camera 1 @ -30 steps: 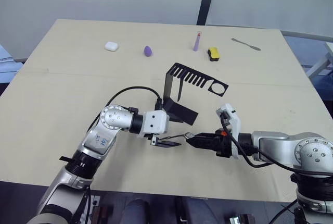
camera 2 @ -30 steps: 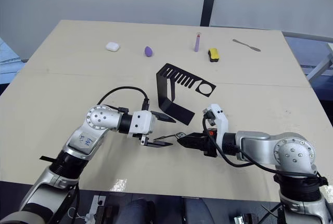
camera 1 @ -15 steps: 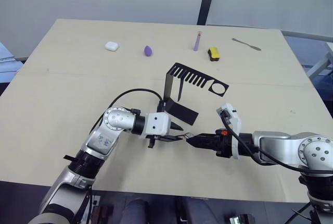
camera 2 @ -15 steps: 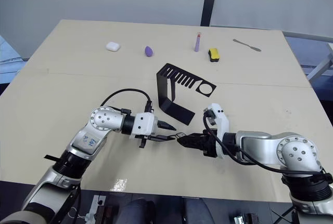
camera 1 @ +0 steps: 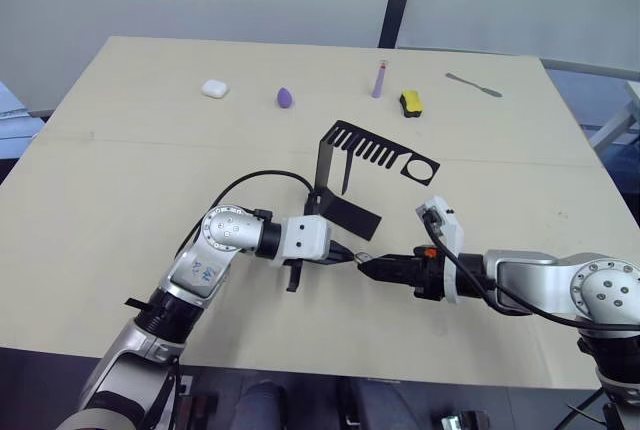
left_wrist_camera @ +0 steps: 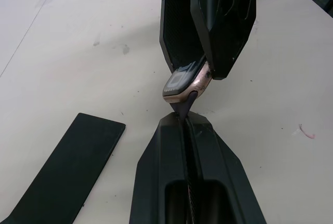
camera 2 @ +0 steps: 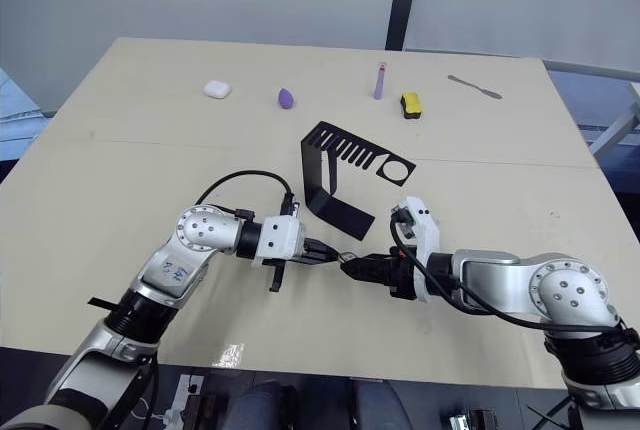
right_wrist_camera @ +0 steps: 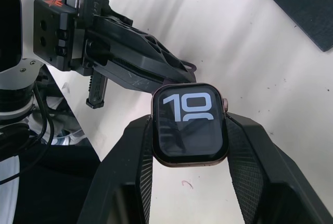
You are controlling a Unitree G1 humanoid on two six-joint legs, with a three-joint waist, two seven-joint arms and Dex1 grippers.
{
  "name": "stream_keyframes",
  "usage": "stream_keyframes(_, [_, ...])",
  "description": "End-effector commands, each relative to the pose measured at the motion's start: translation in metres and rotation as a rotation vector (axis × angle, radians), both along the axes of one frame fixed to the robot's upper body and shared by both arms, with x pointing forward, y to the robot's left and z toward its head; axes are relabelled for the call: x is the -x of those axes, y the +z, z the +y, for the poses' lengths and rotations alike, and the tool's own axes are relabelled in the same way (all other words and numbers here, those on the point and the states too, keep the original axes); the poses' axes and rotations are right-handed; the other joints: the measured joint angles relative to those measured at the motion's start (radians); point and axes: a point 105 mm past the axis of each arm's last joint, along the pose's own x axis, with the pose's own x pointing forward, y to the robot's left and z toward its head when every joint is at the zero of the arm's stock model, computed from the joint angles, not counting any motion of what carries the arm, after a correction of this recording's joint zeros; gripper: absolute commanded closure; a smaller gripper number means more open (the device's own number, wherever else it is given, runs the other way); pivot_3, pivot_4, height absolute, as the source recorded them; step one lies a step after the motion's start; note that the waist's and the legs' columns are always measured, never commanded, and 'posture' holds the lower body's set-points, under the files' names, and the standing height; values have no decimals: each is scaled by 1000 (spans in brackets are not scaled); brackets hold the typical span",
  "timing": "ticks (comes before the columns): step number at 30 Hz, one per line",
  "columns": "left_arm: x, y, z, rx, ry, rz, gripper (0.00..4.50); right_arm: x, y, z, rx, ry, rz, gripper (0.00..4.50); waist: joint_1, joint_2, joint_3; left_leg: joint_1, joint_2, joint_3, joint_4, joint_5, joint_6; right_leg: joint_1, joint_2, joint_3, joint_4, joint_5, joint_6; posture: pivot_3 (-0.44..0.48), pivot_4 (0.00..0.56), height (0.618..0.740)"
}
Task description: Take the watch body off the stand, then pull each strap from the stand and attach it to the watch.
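Two grippers meet near the bench's [camera 1: 120, 150] front edge: the right gripper [right_wrist_camera: 190, 130] clamps the watch body [right_wrist_camera: 189, 124], the left gripper [left_wrist_camera: 186, 114] pinches a strap [left_wrist_camera: 183, 108] against its edge. Misalignment could jam the strap or twist the watch loose.

Glossy-screened watch body [right_wrist_camera: 190, 125], matt stand [camera 1: 345, 175]

I see even, bright, diffuse room light over the pale beige tabletop [camera 1: 120, 180]; shadows are soft, a faint one lying just beside the black bent sheet-metal stand [camera 1: 345, 175]; both head views are sharp; a glossy reflection sits on the tabletop's near edge; close wrist views soften slightly.
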Motion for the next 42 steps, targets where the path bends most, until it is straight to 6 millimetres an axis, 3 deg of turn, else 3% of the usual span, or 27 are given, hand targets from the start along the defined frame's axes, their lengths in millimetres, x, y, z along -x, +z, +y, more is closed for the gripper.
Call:
stream_keyframes(1, [3, 9, -9, 23, -29, -35, 4482, 3, 9, 5, -25, 31, -22, 2989, 0, 0, 0, 0, 0, 0, 0, 0, 0, 0, 0, 0, 0, 0, 0, 0, 150, 740])
stream_keyframes(33, [1, 12, -13, 30, -33, -37, 4482, 5, 12, 10, -31, 48, -31, 2989, 0, 0, 0, 0, 0, 0, -1, 0, 0, 0, 0, 0, -1, 0, 0, 0, 150, 740])
stream_keyframes(40, [1, 20, -7, 58, -14, -6, 4482, 1, 8, 2, 49, 35, -85, 2989, 0, 0, 0, 0, 0, 0, -1, 0, 0, 0, 0, 0, -1, 0, 0, 0, 150, 740])
stream_keyframes(42, [5, 24, 4, 44, -33, 29, 3854, 0, 8, -1, 94, 41, -134, 2989, -1, 0, 0, 0, 0, 0, -1, 0, 0, 0, 0, 0, -1, 0, 0, 0, 150, 740])
